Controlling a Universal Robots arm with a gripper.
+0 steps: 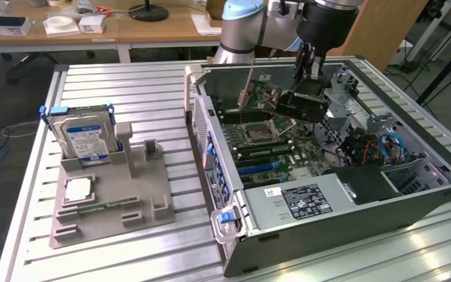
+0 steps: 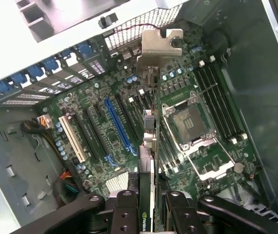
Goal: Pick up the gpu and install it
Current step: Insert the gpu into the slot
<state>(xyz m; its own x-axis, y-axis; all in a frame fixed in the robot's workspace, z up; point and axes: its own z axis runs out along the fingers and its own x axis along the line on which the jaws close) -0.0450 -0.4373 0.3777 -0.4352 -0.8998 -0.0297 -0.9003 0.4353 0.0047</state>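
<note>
Gpu (image 2: pixel 148 161) inside open case (image 1: pixel 413 202), held above motherboard (image 2: pixel 95 126). Wrist view: card edge-on, silver bracket (image 2: pixel 161 46) near meshed case wall, blue slot (image 2: pixel 118 127) just beside, CPU socket (image 2: pixel 190 122) on other side. Exterior view: arm reaching in at 1 o'clock; hard drive (image 1: pixel 88 132) upright in grey holder (image 1: pixel 112 205) on bench (image 1: pixel 131 88) at 9 o'clock. Claw (image 2: pixel 148 204) narrow, fingers (image 2: pixel 125 204) clamped on gpu.

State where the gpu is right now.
Held in the gripper, the gpu hangs inside the computer case on the exterior view's right, above the motherboard near the CPU socket.
</note>
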